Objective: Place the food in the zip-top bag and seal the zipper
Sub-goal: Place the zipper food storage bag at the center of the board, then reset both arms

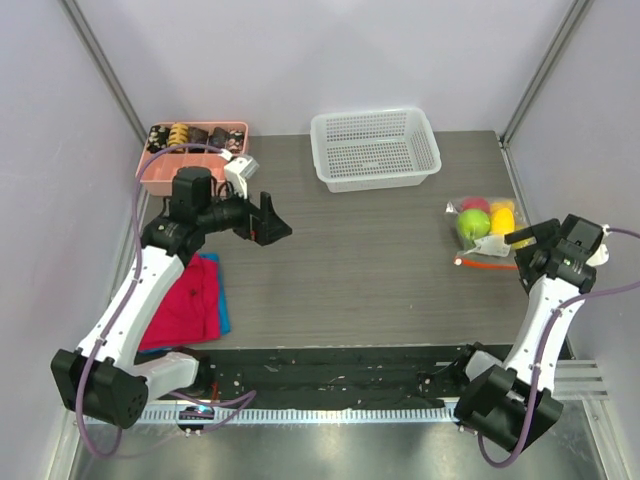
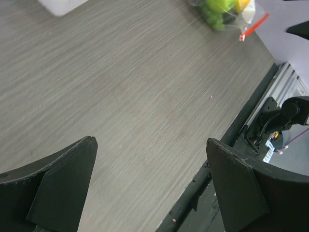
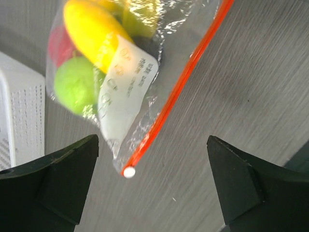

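A grey wood-grain table (image 1: 360, 270) sits between pale lilac walls. At the far left, a pink tray (image 1: 150, 182) holds brown and black snack pieces (image 1: 185, 134). A white mesh basket (image 1: 380, 180) stands at the far centre. A red cloth (image 1: 190, 300) lies at the near left, partly under the left arm.

The zip-top bag (image 1: 485, 238) lies on the right side of the table, just to the right of the basket. It is clear and crinkly with a white printed label. Inside it are a green apple (image 3: 75, 87), a red apple (image 3: 57, 46) and a yellow lemon (image 3: 91, 29). The orange-red zipper (image 3: 183, 82) runs straight along the bag's near edge and ends in a small white bead (image 3: 128, 172).

The right gripper (image 3: 152, 145) hangs at the right end of the bag, partly over it. Its jaws are spread wide and hold nothing, and in the wrist view the zipper's bead end lies between the fingers.

The left gripper (image 2: 152, 145) is also spread wide and holds nothing. It hangs over bare table at the left, well apart from the bag.
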Robot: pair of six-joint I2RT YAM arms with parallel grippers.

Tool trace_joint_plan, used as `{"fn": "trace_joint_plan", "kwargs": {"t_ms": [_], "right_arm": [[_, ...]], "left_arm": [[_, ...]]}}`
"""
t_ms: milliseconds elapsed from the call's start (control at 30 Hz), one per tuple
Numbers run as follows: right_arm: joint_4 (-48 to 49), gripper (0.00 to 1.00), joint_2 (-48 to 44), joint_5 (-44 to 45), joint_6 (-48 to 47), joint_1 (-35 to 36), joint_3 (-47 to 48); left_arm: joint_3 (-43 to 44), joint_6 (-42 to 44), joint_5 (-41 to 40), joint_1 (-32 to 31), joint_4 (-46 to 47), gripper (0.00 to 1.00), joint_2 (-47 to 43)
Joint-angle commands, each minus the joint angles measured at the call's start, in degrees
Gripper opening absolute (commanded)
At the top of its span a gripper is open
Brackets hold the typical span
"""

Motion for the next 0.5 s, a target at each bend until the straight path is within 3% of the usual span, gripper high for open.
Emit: {"fn": "trace_joint_plan", "kwargs": {"t_ms": [0, 167, 233, 467], "right_arm": [[-10.83, 1.00, -2.73, -3.55, -10.04, -0.22, 8.37], [-10.05, 1.00, 0.95, -22.01, -17.87, 1.26, 13.74], [-8.22, 1.00, 4.45, -20.90, -19.46, 4.16, 16.03], [0.05, 1.00, 8.43, -9.66, -20.34, 31.48, 19.47]], "left_arm": [[0.26, -3.44, -3.35, 3.23, -5.55, 1.00, -2.56], [4.56, -3.27, -5.54, 5.61, -17.65, 1.00, 0.85], [5.54, -2.83, -8.62, 6.84, -19.18, 1.00, 1.31], [0.97, -0.38, -18.46, 9.57, -19.44, 1.00, -2.47]]}}
